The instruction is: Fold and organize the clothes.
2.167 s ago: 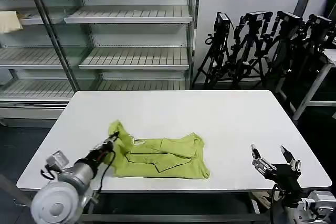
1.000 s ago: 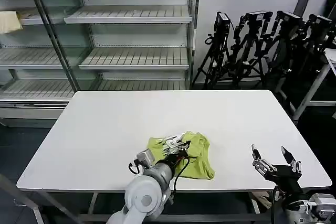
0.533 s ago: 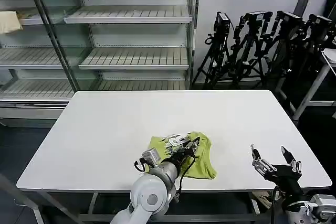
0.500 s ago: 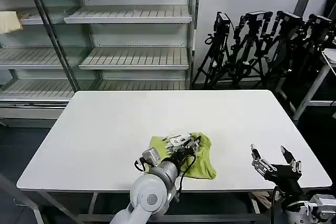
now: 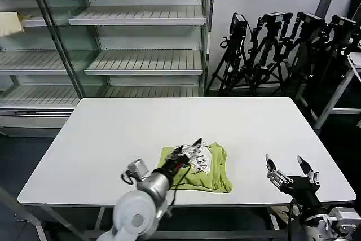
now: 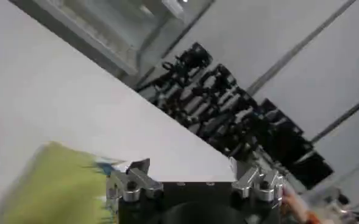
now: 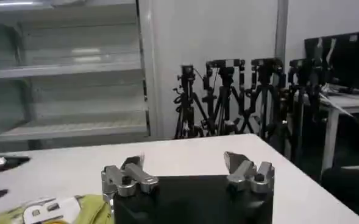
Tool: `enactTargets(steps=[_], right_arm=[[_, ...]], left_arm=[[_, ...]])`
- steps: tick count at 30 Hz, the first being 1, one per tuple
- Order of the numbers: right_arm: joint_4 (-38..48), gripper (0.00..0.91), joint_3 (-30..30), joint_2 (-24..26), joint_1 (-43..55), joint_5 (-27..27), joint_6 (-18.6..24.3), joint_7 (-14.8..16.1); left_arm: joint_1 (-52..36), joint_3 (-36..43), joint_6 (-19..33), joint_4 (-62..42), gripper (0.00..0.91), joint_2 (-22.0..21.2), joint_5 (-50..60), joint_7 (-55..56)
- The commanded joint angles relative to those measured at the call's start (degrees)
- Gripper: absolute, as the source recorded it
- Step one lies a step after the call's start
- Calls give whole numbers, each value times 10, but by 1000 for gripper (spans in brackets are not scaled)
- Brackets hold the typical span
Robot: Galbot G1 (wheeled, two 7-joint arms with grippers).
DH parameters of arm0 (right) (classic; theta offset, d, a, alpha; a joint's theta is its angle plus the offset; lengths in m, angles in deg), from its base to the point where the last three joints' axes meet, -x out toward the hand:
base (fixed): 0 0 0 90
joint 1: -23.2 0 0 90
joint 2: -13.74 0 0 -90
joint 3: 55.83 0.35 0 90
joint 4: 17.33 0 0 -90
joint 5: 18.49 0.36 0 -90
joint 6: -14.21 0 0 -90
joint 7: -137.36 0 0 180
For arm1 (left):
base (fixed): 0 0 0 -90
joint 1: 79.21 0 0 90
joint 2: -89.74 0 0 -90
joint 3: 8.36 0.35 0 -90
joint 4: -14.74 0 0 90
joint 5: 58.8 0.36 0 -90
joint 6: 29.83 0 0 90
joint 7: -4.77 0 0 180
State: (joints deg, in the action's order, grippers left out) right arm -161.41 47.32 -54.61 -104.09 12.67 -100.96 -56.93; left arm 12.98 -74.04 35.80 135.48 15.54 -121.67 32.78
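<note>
Lime shirt (image 5: 210,169) lies folded under my left claw (image 5: 192,148), its prongs apart, apparently letting the fold settle; right claw (image 5: 289,171) waits, spread, well aside.

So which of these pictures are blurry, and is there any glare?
Head view: sharp except for the blurred left arm, evenly lit, no glare on the white table. Left wrist view: the shirt is smeared and soft. Right wrist view: mostly sharp, with a bright light strip at the top edge.
</note>
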Motion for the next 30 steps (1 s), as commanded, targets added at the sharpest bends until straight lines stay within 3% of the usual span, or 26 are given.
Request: enactTargets(steps=[1,16,30], right_arm=[[3,907,-16,-8,8,-7,1,0],[-9,907,-22,-21,-11,-24,4,2],[-14,907,-18,-26,-22,-25,3,1]], left_arm=[[75,-70,-44,27,907,89,33,-7],[55,-54,-48,-41,907,52,55,-15],[29,-57,-48,-76,907,20,-49,-22]])
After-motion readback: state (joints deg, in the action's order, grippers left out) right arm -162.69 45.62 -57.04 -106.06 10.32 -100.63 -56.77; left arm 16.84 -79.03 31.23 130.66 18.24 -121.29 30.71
